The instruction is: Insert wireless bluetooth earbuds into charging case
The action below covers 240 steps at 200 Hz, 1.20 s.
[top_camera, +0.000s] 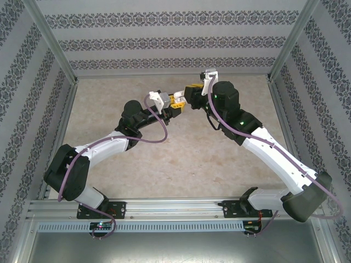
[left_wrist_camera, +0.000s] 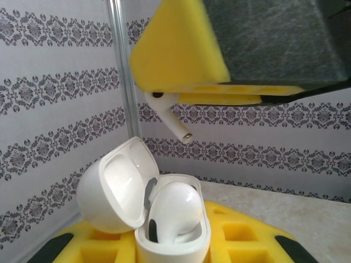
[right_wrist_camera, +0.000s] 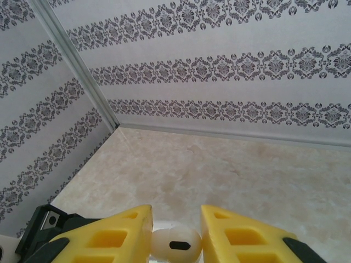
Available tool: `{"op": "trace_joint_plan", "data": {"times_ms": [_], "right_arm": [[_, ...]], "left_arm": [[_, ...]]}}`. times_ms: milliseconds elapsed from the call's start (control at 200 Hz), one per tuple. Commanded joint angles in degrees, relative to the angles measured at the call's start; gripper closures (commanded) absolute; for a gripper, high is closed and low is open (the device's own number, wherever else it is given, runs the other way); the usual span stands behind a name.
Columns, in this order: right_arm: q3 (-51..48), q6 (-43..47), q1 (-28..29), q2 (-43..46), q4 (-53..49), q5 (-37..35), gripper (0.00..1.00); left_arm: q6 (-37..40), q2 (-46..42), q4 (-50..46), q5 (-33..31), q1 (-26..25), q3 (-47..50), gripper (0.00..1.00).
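A white charging case (left_wrist_camera: 181, 249) stands with its lid (left_wrist_camera: 109, 189) swung open to the left, and my left gripper (left_wrist_camera: 173, 255) is shut on it between yellow fingers (left_wrist_camera: 241, 241). One white earbud (left_wrist_camera: 176, 211) sits in the case. Just above it hangs a second white earbud (left_wrist_camera: 171, 119), stem pointing down and right, pinched by the right gripper's yellow finger (left_wrist_camera: 181, 49). In the right wrist view that earbud's head (right_wrist_camera: 176, 246) is clamped in my right gripper (right_wrist_camera: 175, 233). From above, my left gripper (top_camera: 171, 105) and right gripper (top_camera: 189, 93) meet mid-air over the table's far middle.
The beige stone-patterned table (top_camera: 181, 159) lies below both arms. Patterned walls (top_camera: 175, 38) and metal corner posts (left_wrist_camera: 123, 82) enclose the back and sides. The left arm's purple cable (top_camera: 159, 129) loops near its wrist.
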<state>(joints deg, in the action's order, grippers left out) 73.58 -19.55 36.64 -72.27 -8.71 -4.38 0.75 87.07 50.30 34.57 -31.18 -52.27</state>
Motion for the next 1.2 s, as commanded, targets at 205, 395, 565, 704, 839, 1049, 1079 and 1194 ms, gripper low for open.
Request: {"op": "trace_joint_plan", "data": {"times_ms": [205,395,565,704,839,1049,1079,1194], "right_arm": [[-1.0,-0.3,0.8,-1.5,2.4,1.1,0.72],[-1.6,-0.6,0.7,-1.7,2.4,1.1,0.71],[-2.1,-0.8,0.7,-1.6,2.6,1.0,0.72],[-2.5,-0.7,0.8,-1.9,2.5,0.6,0.72],[-2.5,-0.4,0.8,-2.6,2.5,0.4,0.72],[-2.3,-0.3,0.8,-3.4,2.8,-0.2,0.72],[-2.2,-0.3,0.7,-3.5,2.8,-0.2,0.72],[-2.4,0.4,0.7,-3.7,3.1,-0.9,0.72]], "left_arm": [[-1.1,-0.9,3.0,1.5,-0.8,-1.3,1.0],[-0.8,-1.5,3.1,1.1,-0.8,-0.9,1.0],[-0.8,-1.8,3.2,0.8,-0.8,-0.9,1.0],[-0.8,-2.2,3.2,0.9,-0.8,-0.7,1.0],[-0.8,-2.6,3.4,1.4,-0.8,-0.6,1.0],[-0.8,-3.0,3.2,1.9,-0.8,-0.5,1.0],[-0.8,-3.0,3.2,1.8,-0.8,-0.4,1.0],[-0.8,-3.3,3.2,1.9,-0.9,-0.2,1.0]]}}
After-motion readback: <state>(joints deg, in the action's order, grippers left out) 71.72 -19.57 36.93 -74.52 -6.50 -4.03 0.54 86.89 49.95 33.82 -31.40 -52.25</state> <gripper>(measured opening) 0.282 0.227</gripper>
